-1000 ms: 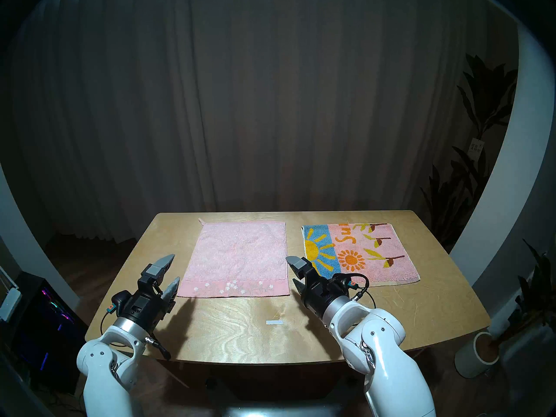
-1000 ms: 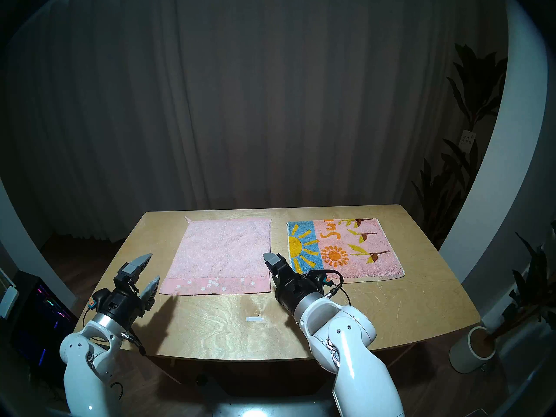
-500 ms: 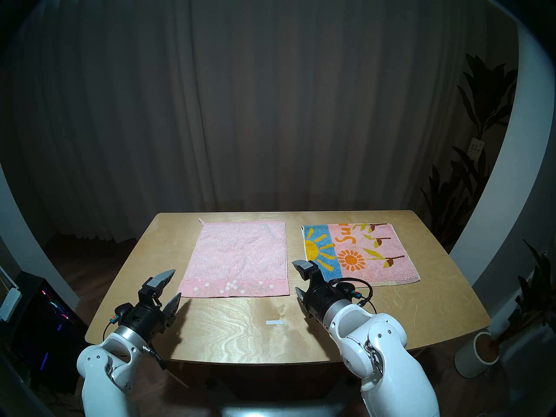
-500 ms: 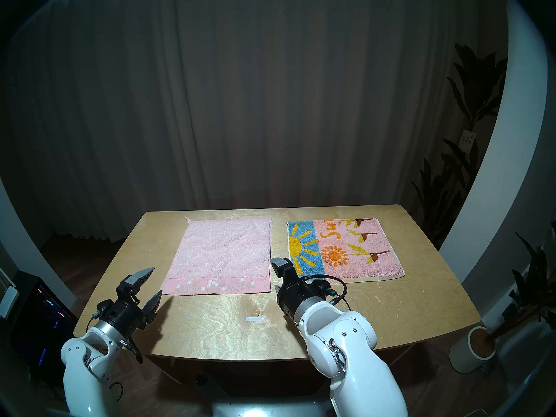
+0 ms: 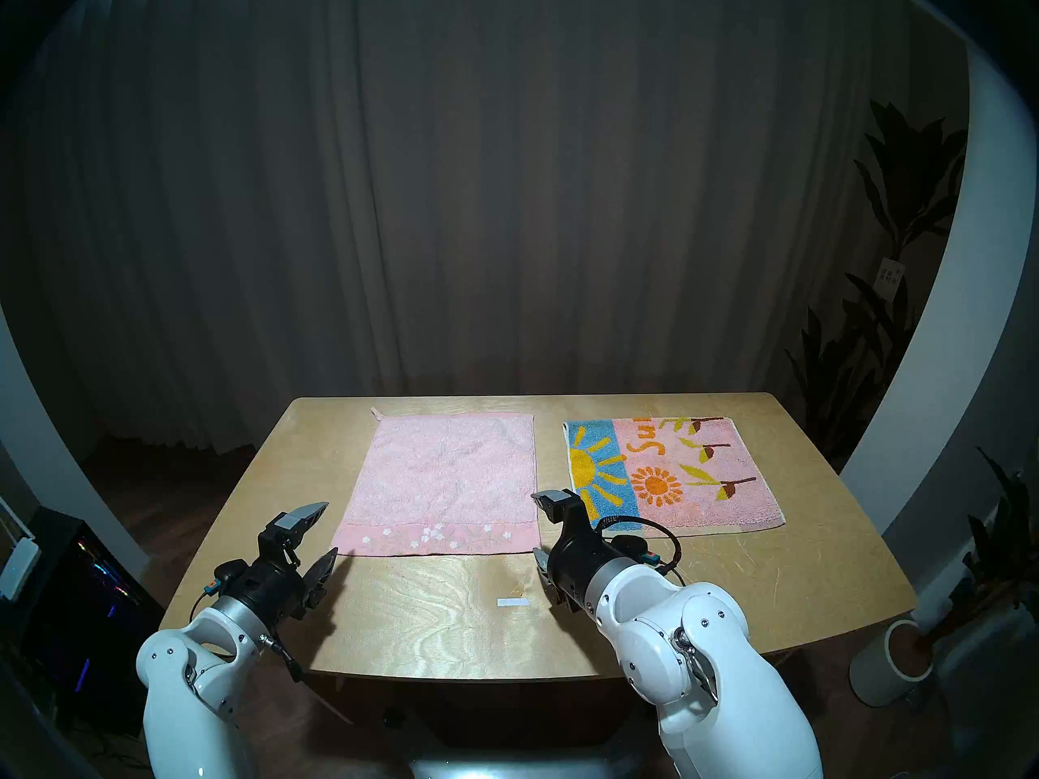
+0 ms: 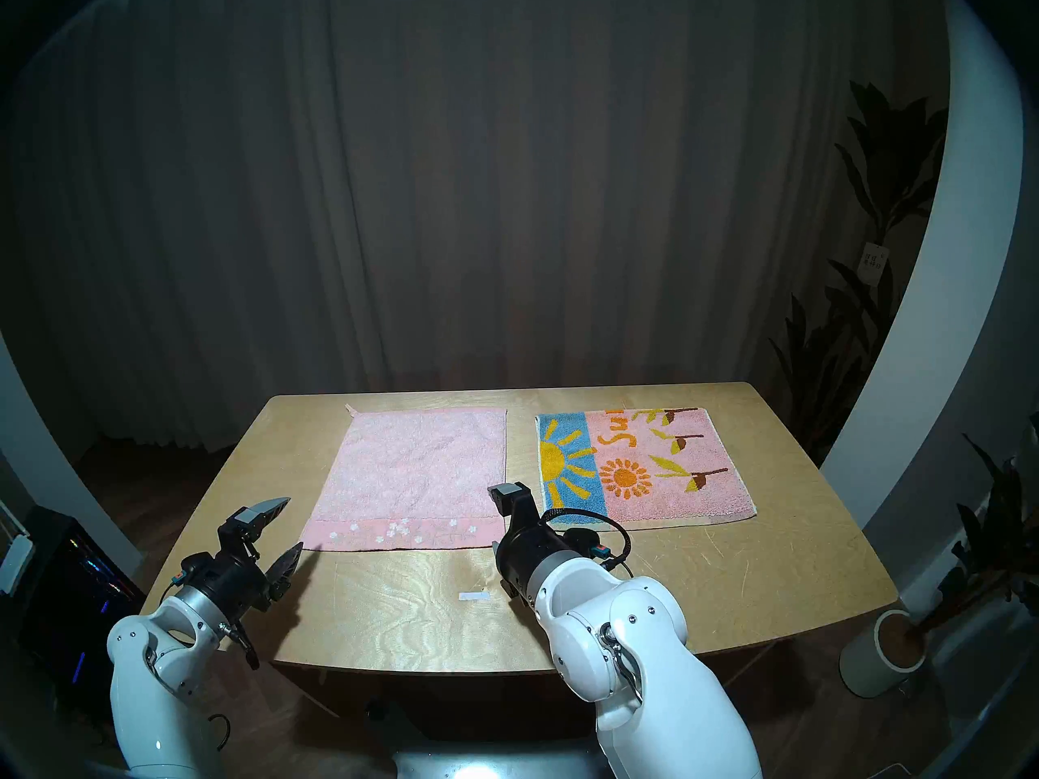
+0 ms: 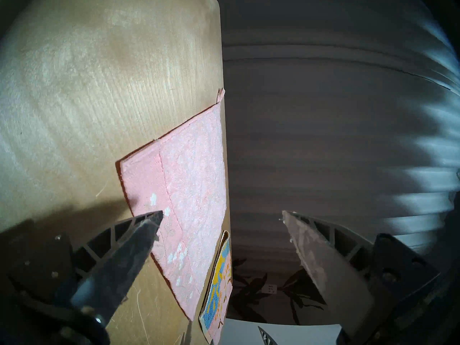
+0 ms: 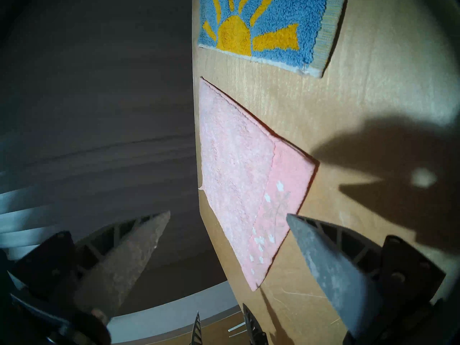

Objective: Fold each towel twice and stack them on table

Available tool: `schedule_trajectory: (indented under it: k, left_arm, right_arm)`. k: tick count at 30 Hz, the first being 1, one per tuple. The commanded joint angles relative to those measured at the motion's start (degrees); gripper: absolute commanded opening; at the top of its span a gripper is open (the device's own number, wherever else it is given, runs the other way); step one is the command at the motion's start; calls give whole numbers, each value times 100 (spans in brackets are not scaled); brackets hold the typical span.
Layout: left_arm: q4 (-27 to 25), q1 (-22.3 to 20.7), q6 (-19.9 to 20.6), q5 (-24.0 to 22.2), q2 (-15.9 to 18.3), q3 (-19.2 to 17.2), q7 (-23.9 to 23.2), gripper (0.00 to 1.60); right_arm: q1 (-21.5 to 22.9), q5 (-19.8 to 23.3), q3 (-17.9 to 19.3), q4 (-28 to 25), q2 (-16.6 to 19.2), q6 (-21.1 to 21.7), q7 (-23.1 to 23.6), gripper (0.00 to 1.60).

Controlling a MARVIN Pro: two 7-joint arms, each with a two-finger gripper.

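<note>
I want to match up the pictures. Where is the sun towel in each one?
Head stereo left: sun towel, right half of the table.
Head stereo right: same spot.
Left wrist: thin sliver, bottom centre.
Right wrist: top, its blue sun corner.
Shared landmark: the plain pink towel beside it.

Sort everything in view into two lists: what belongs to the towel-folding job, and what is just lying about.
Belongs to the job:
- plain pale pink terry towel
- pink-and-blue sun-patterned terry towel
- light plywood table

Just lying about:
- small white tape strip
- white cylindrical plant pot
- dark computer tower with coloured lights
</note>
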Motion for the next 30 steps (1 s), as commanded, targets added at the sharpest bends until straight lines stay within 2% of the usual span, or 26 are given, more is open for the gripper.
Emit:
schedule_trajectory:
  k: [1, 4, 6, 7, 9, 16, 18, 20, 21, 22, 30]
  left_arm:
    - [-8, -205, 82, -256, 39, 38, 321, 160]
    - [-5, -207, 124, -342, 56, 29, 547, 160]
    - [0, -190, 120, -359, 43, 25, 614, 160]
    - [14, -169, 152, -419, 46, 26, 794, 160]
    - [19, -165, 151, -451, 39, 18, 883, 160]
    - [-73, -209, 152, -715, 45, 2, 1635, 160]
    - [-88, -235, 127, -738, 39, 11, 1739, 160]
    - [-149, -353, 62, -797, 43, 60, 2027, 160]
    - [-149, -353, 62, -797, 43, 60, 2027, 160]
    - [-267, -475, -7, -828, 63, 93, 2248, 160]
    - [-441, -770, -237, -877, 132, 304, 3080, 160]
  right_arm:
    - [285, 239, -240, -53, 88, -627, -173, 160]
    - [411, 311, -358, 14, 111, -961, -281, 160]
    - [427, 345, -367, 48, 106, -1017, -310, 160]
    - [499, 390, -456, 120, 135, -1249, -376, 160]
    - [535, 419, -497, 148, 145, -1356, -412, 160]
    - [858, 564, -861, 324, 218, -2213, -637, 160]
    - [897, 567, -908, 343, 230, -2293, -648, 160]
    - [993, 593, -1019, 398, 242, -2543, -693, 160]
    - [993, 593, -1019, 398, 242, -2543, -693, 160]
    - [1071, 619, -1096, 472, 241, -2734, -738, 160]
    - [1326, 685, -1344, 749, 226, -3284, -848, 160]
